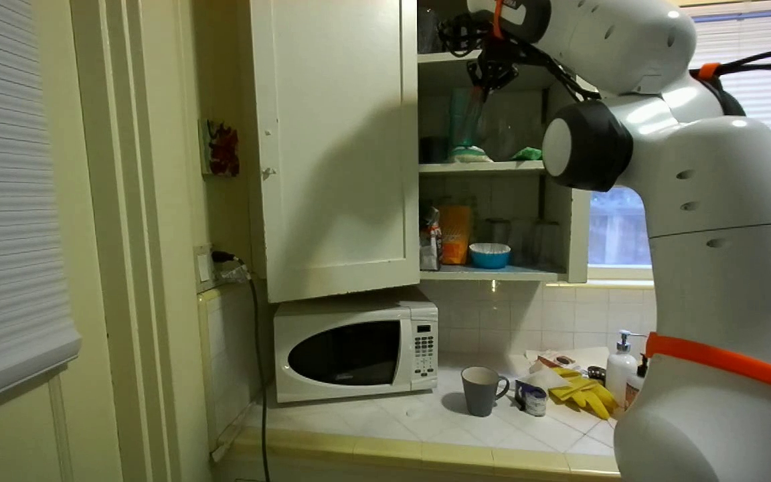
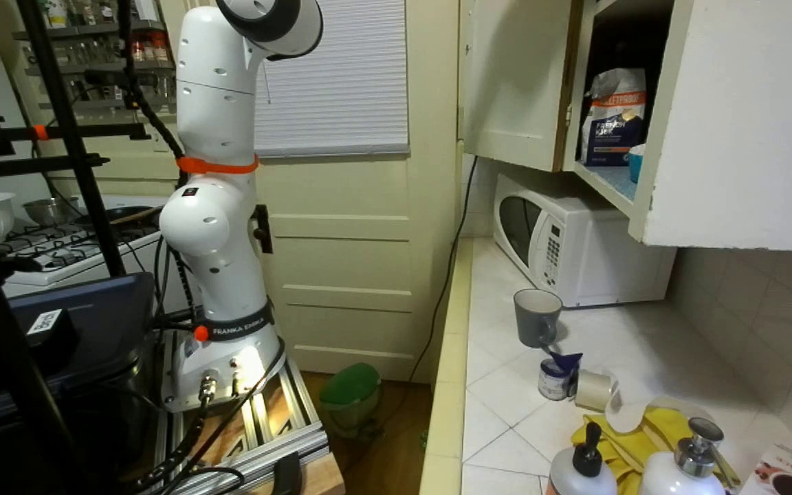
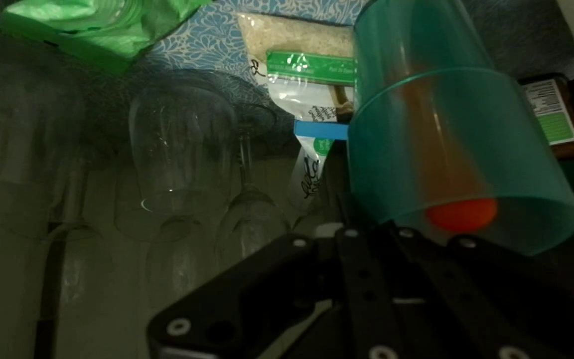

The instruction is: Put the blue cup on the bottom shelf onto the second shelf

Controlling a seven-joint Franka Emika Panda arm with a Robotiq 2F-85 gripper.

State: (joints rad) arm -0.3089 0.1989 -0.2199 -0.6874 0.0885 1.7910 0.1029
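Observation:
The blue cup (image 3: 516,154), a tall see-through teal tumbler, has its rim towards the camera in the wrist view; something orange shows inside. My gripper (image 3: 364,219) is shut on its wall near the rim, one finger outside and one inside. In an exterior view the gripper (image 1: 484,92) reaches over the second shelf (image 1: 482,167), with the cup (image 1: 471,120) hanging tilted below it. Whether the cup's base touches anything there I cannot tell. The bottom shelf (image 1: 526,274) lies one tier lower. The gripper is outside the frame in the remaining exterior view.
On the second shelf are a white-and-green food bag (image 3: 312,65), a green bag (image 3: 82,30) and clear glasses (image 3: 182,144). A blue bowl (image 1: 490,256) and an orange bag (image 1: 455,234) stand on the bottom shelf. The cupboard door (image 1: 338,147) stands open beside the bay.

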